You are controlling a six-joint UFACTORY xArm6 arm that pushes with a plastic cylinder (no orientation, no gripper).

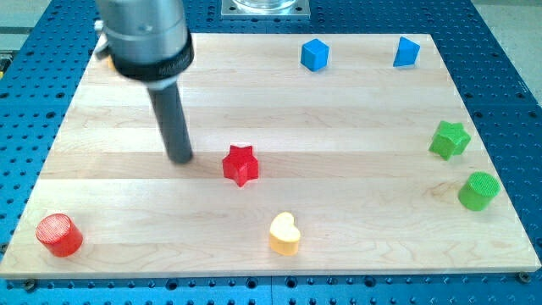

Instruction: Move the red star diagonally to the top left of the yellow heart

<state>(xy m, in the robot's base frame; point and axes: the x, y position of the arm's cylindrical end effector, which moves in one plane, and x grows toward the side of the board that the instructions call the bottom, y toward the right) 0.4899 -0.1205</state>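
Red star [240, 164] sits up-left of the yellow heart [284, 234], apart, with my tip [180, 158] (no fingers fitted) near its left.
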